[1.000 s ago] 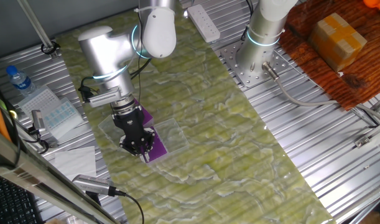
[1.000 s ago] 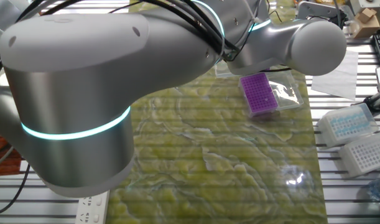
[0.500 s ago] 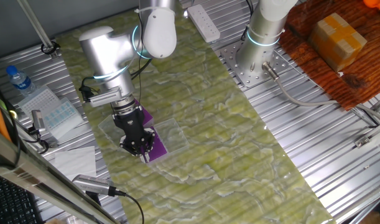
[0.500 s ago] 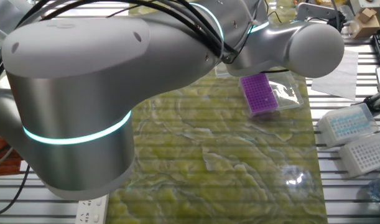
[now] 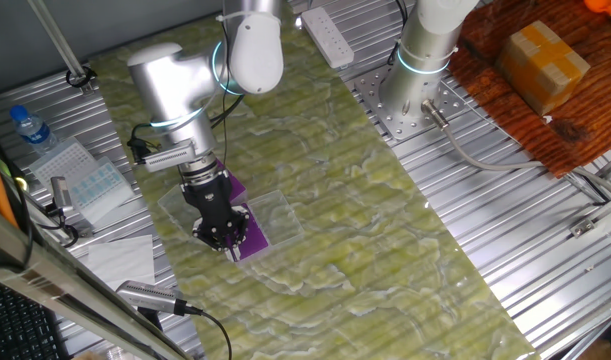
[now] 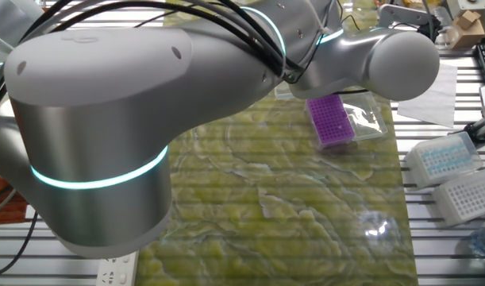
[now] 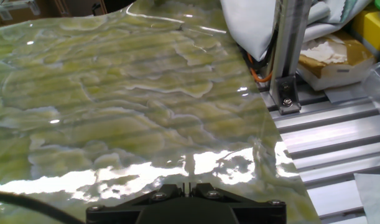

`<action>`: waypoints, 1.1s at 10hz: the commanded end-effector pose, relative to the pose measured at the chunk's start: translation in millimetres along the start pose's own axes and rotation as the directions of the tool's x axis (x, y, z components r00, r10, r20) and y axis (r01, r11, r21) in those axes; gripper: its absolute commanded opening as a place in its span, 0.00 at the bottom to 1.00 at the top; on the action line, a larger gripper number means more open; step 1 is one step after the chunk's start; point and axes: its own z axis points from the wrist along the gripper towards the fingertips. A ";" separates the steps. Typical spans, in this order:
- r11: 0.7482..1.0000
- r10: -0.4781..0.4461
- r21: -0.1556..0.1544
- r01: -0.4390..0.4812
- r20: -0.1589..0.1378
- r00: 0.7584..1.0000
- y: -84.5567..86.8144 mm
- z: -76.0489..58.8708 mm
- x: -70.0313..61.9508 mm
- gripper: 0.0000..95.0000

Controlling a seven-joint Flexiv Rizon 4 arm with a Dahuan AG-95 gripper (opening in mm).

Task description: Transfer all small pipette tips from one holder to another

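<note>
- Gripper (image 5: 228, 240) black, pointing down at a slant over a purple plate (image 5: 251, 232) near the left edge of the green mat (image 5: 335, 200); fingertips lost against the dark body, but close together in the hand view; impossible to tell whether pinching anything.
- Small pipette tips too tiny to make out in either fixed view; only a fine grid of dots visible on a second purple plate (image 6: 331, 121) from the other side, nothing distinguishable as a tip.
- Purple plate half covered by the gripper in one fixed view; hidden by the arm in the other, where a second purple plate shows, resting inside a clear shallow tray (image 6: 369, 119).
- Most of the other fixed view filled by the big silver arm (image 6: 107, 135), hiding the gripper entirely.
- Hand view showing glossy mat (image 7: 115, 99), with metal table, a post and boxes at the right, a sliver of black gripper housing (image 7: 186, 202) at the bottom edge, fingers close together there, no plate.
- Two white tip boxes (image 6: 452, 171) off the mat on the metal table (image 6: 433, 238), well apart from the purple plates.
- Wide bare stretch of mat toward the second arm base (image 5: 420, 60); cluttered strip beside the mat's left edge with a water bottle (image 5: 27, 125) and papers (image 5: 115, 255).
</note>
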 end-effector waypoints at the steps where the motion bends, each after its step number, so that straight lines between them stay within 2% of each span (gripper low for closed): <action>1: 1.000 0.000 0.000 0.000 0.002 1.000 -0.4 0.3 0.2 0.00; 11: 1.000 -0.013 -0.008 0.013 -0.008 1.000 -0.2 -1.0 2.0 0.00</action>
